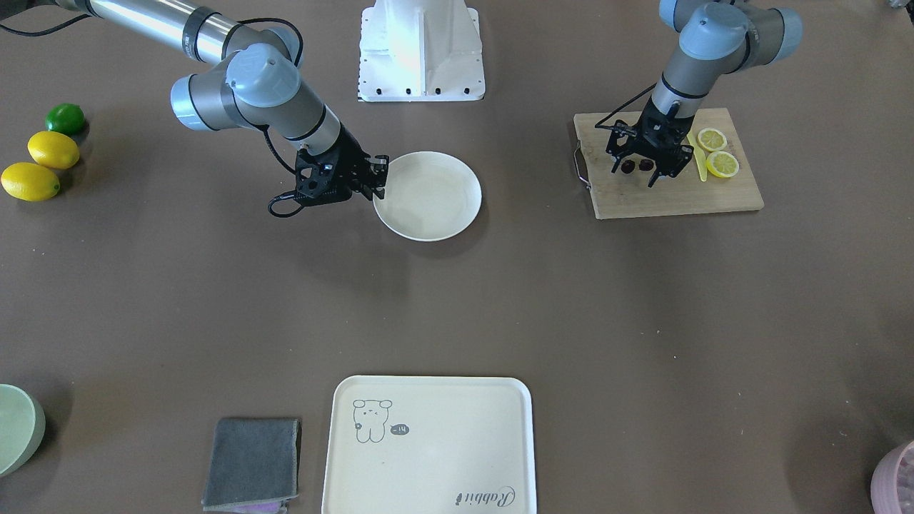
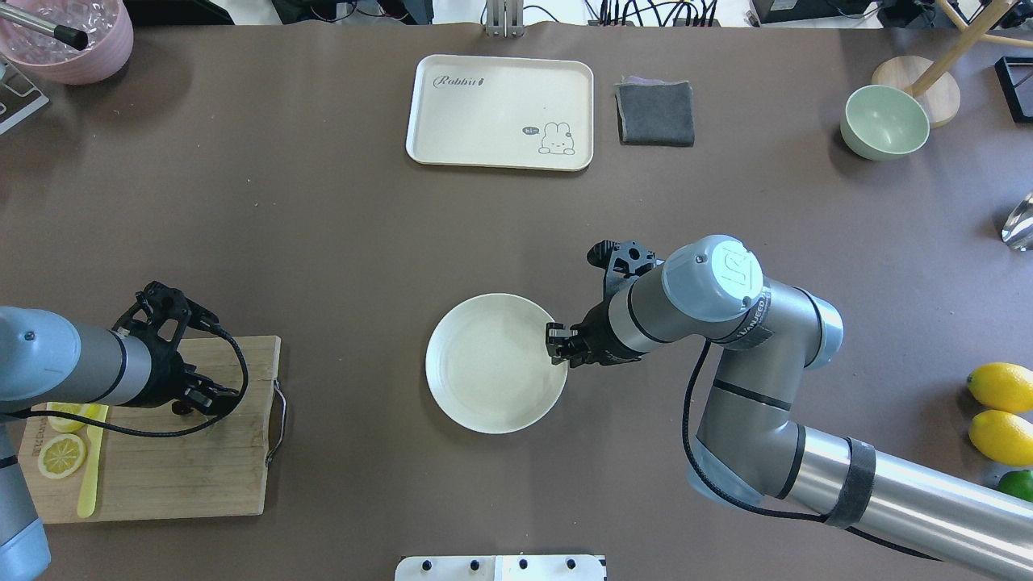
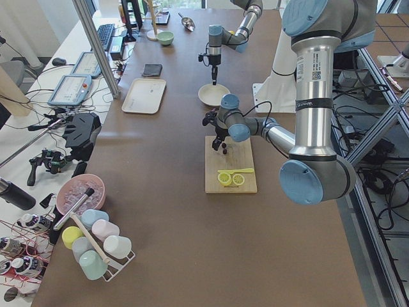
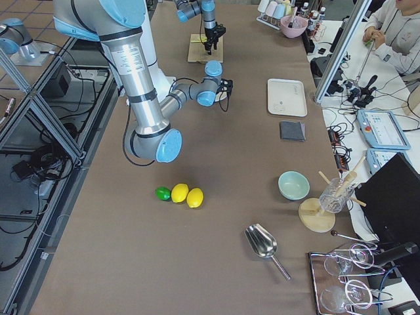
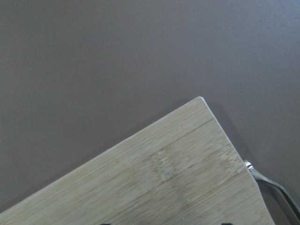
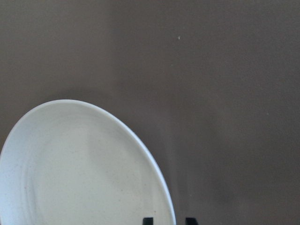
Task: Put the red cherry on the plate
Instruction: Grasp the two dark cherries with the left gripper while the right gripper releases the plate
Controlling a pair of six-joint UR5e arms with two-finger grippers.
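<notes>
The red cherry [image 1: 629, 166], a pair of small dark red fruits, lies on the wooden cutting board [image 1: 678, 194]. My left gripper [image 1: 635, 173] points down over it, open, with one finger on each side of the pair. The round cream plate [image 1: 428, 196] sits mid-table. My right gripper [image 1: 378, 178] is at the plate's edge. In the right wrist view its two fingertips stand close together with the rim of the plate [image 6: 84, 178] between them, so it is shut on the rim. The left wrist view shows only a corner of the board [image 5: 164, 178].
Two lemon halves [image 1: 717, 153] and a yellow-green knife [image 1: 698, 163] share the board. Two lemons [image 1: 43, 165] and a lime [image 1: 66, 118] lie to the robot's right. On the far side are a cream tray [image 1: 428, 446], a grey cloth [image 1: 253, 464], a green bowl [image 1: 18, 428] and a pink bowl [image 1: 896, 478].
</notes>
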